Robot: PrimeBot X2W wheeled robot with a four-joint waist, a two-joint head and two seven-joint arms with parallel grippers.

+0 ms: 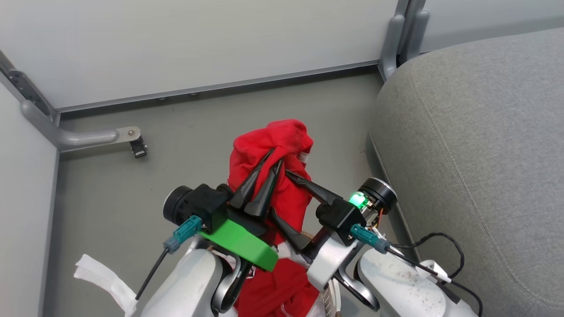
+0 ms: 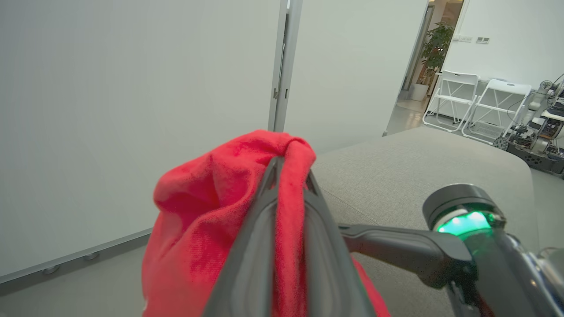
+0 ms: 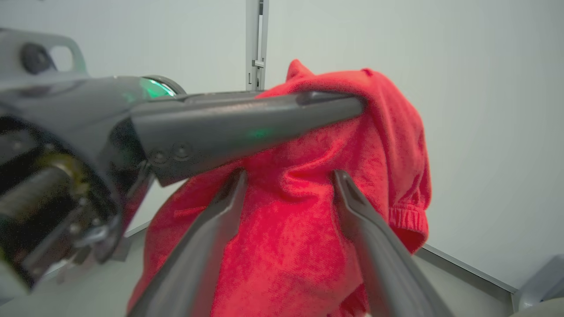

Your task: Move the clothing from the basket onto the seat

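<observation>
Seat [image 1: 476,154] right of clothing [image 1: 264,147], wall [image 1: 198,44] behind

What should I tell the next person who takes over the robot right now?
Left hand: shut on the red clothing, which is held up off the floor.
Right hand: open, with one finger on either side of the same bundle.
Seat: to the robot's right, with no clothing on the part in view.
Basket: mostly hidden under the arms.
Done: one bundle is lifted.
Left: carry it right, drop it on the seat, then check the basket for more.
</observation>
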